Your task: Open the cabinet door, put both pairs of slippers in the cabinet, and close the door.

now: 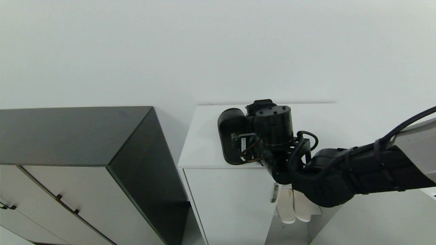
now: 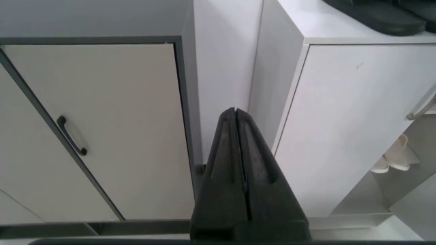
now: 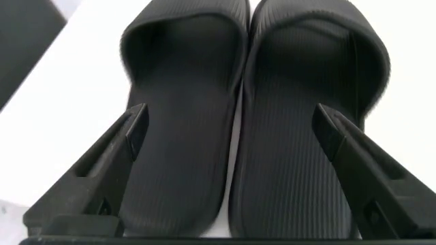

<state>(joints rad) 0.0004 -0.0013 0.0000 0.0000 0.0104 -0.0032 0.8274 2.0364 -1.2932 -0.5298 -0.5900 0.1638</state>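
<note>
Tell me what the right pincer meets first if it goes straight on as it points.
Likely the black slippers on top of the white cabinet; the open right pincer frames the pair, though depth is unclear.

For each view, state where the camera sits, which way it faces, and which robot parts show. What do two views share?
Head view: high on the robot, looking down at the white cabinet; right arm shows.
Left wrist view: behind the shut left gripper, facing the dark cabinet and white cabinet.
Right wrist view: behind the open right gripper, facing the black slippers.
Shared: head and left wrist views show white slippers in the white cabinet.
</note>
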